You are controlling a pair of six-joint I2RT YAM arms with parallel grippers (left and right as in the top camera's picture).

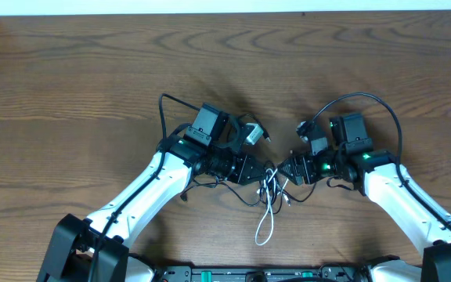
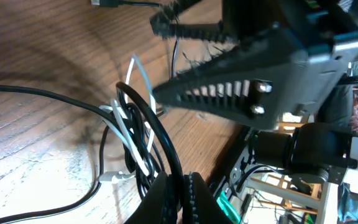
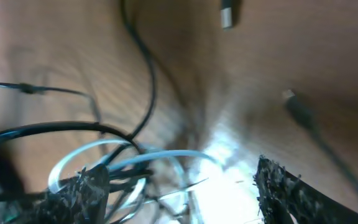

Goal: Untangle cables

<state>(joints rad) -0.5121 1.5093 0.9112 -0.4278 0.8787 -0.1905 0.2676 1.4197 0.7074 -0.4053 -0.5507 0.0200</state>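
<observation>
The black cable [image 1: 245,197] and the white cable [image 1: 265,225] lie tangled at the table's front middle, between the two arms. My left gripper [image 1: 261,172] is shut on the black cable [image 2: 160,134], which runs up between its fingers [image 2: 180,200]. The white cable [image 2: 128,132] loops through the black one beside it. My right gripper [image 1: 285,171] is open, its fingers [image 3: 179,190] on either side of the white cable loop [image 3: 166,155]. A strand of the black cable [image 3: 146,81] curves across the table behind it. The view is blurred.
A small plug end [image 3: 227,15] lies on the wood beyond the tangle, and another plug [image 2: 107,3] shows at the top of the left wrist view. The thicker black arm cords [image 1: 382,110] arch over each wrist. The table's front rail [image 1: 265,274] is close.
</observation>
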